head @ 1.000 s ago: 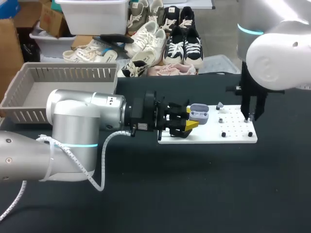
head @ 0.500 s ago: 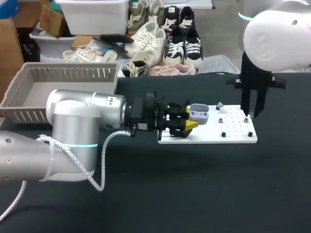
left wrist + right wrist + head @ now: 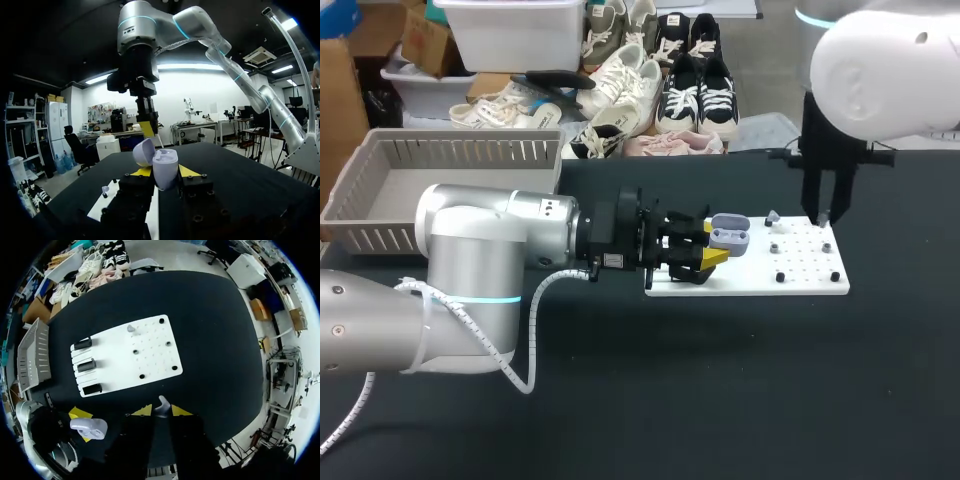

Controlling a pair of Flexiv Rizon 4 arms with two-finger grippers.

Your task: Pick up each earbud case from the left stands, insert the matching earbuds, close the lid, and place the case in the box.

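Observation:
My left gripper (image 3: 710,250) is shut on a lavender earbud case (image 3: 730,236) with its lid open, held over the left end of the white board (image 3: 750,282). In the left wrist view the case (image 3: 165,169) sits between the yellow fingertips (image 3: 142,171), lid (image 3: 144,152) tipped back. My right gripper (image 3: 823,216) hangs above the board's back right part, shut on a small pale earbud (image 3: 162,405). A second earbud (image 3: 773,216) lies on the board near its back edge. The three black stands (image 3: 86,365) on the board's left side hold nothing.
A grey slatted basket (image 3: 380,225) stands at the table's back left. Small black pegs (image 3: 780,277) stick up from the board's right half. Dark table surface (image 3: 740,390) stretches in front of the board.
My right arm has lifted and drifted back and slightly left over the board with the earbud. The left arm and the case have not moved.

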